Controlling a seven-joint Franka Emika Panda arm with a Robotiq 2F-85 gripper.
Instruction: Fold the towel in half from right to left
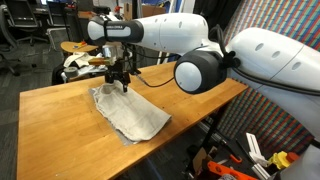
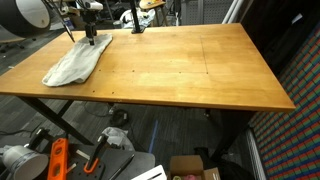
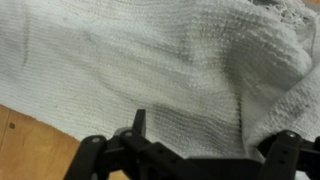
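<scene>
Towel (image 1: 130,112) lies spread but rumpled on the wooden table (image 1: 60,105), pale grey-white, with creases running across it. In an exterior view it sits toward the near part of the top, one corner reaching toward the table's edge. In an exterior view the towel (image 2: 78,62) is at the far left end of the table (image 2: 190,70), well apart from the bare wood that fills the rest of the top

Gripper (image 1: 122,82) hangs from the white arm (image 1: 200,60), pointing down over the towel's far end. In both exterior views it stands right at the cloth; whether the fingertips touch it cannot be told. The gripper (image 2: 90,38) shows small and dark at that same end of the cloth

In the wrist view the towel (image 3: 170,60) fills nearly the whole picture, its weave plain to see, with folds at the upper right. A strip of table (image 3: 20,145) shows at the lower left. The gripper (image 3: 212,132) comes in from the bottom, its two fingers (image 3: 138,122) set wide apart with nothing between them but the cloth beyond; the jaws are fully spread and hold nothing
</scene>
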